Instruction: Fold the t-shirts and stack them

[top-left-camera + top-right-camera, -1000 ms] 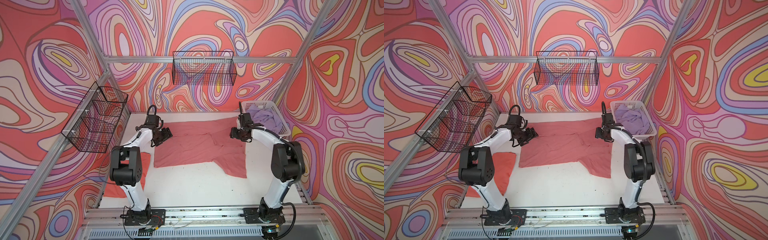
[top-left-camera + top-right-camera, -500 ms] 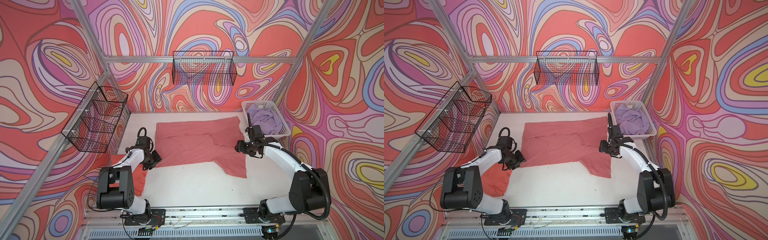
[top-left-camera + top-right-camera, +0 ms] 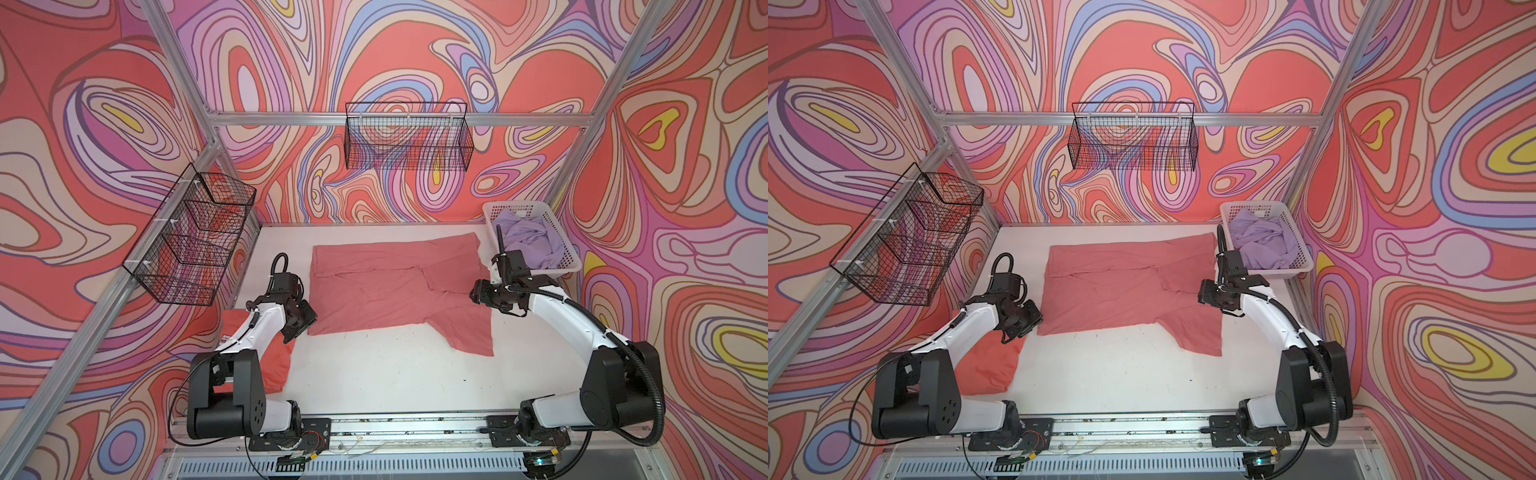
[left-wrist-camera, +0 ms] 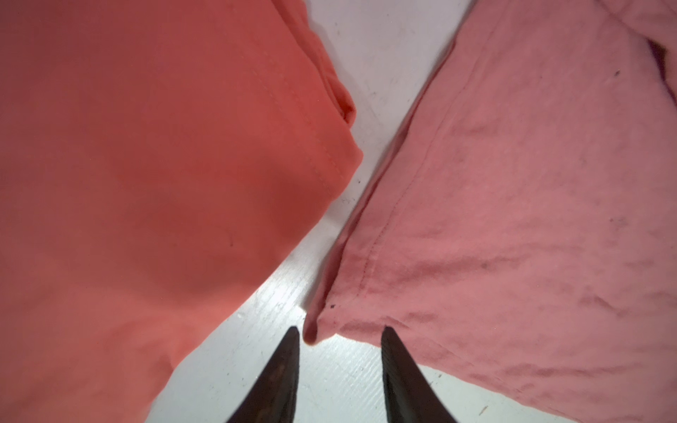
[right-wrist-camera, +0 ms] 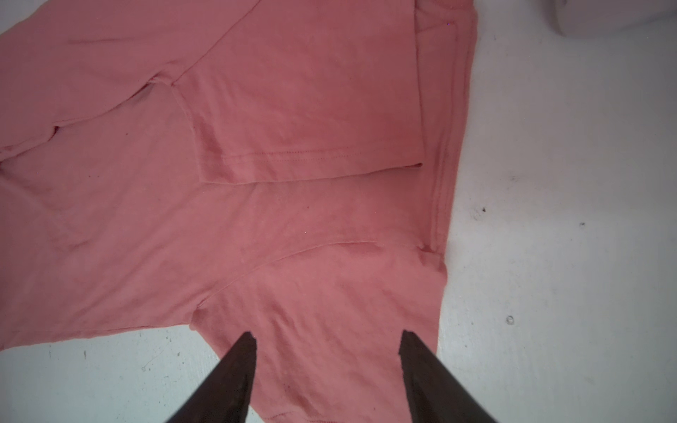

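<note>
Where the white table [image 3: 395, 374] runs closest to my bases, the folded orange-coral t-shirt [image 3: 274, 365] lies at its left edge, partly under my left arm. Just past it, my left gripper [image 3: 297, 328] hangs low at the near left corner of the salmon-pink t-shirt [image 3: 395, 291]. In the left wrist view its fingers [image 4: 282, 366] stand apart with bare table between them. The hemmed corner of the shirt sits right at their tips and is not pinched. A narrow strip of table separates the two shirts there.

The salmon-pink t-shirt lies spread across the middle of the table, with one sleeve folded in over the body and the other pointing toward the near right. My right gripper [image 3: 476, 291] hovers over its right edge. In the right wrist view the jaws are wide and empty, with that near sleeve below them.

Farther back on the right, the white slatted basket [image 3: 519, 205] holds the crumpled lavender t-shirt [image 3: 532, 241]. Two black wire baskets [image 3: 407, 141] hang on the patterned walls beyond.
</note>
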Controlling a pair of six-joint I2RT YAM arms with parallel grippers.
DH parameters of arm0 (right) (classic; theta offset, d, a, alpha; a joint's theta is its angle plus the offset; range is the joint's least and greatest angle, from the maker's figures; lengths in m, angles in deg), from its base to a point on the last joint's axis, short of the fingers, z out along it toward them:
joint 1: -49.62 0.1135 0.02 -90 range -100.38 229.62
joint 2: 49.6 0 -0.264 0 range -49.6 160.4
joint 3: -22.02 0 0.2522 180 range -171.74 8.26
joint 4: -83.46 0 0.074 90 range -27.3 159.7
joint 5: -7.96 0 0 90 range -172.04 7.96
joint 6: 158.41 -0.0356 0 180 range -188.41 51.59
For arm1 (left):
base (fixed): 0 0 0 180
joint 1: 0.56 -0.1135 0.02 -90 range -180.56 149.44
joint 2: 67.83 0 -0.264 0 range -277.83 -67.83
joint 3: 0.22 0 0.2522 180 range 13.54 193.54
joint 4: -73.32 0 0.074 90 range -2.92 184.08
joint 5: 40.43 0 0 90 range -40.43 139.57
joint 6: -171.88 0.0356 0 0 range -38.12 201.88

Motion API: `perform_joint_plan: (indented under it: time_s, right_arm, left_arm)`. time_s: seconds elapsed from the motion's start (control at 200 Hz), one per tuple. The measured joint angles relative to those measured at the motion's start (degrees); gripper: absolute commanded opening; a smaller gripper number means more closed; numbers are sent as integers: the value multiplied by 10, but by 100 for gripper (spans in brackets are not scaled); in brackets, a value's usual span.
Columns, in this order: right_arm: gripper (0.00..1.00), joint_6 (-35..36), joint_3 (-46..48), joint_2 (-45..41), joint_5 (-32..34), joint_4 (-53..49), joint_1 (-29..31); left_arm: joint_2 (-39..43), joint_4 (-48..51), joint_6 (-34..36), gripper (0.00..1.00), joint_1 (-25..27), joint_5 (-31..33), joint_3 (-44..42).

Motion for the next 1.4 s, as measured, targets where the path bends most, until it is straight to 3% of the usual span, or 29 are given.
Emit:
perform_joint_plan:
  time_s: [0.255,0.561,0.736,1.036,1.222,1.402]
  right_arm:
    - [66,0,-1,0,0,0,0]
    - [67,-5,0,0,0,2,0]
    - [67,-12,8,-8,0,4,0]
    - [65,-119,148,-106,-13,-17,0]
    - [60,-210,231,-191,4,-41,0]
    - [49,-252,258,-180,28,-34,0]
  left_arm:
    - [-25,-17,0,36,0,-6,-32]
    - [-35,-34,-3,21,0,-5,-34]
    - [-37,-45,-7,0,0,-5,-34]
    - [-35,-45,-8,0,0,-10,-2]
    - [-34,-49,-11,0,0,-23,25]
    - [-35,-49,-16,0,0,-33,25]
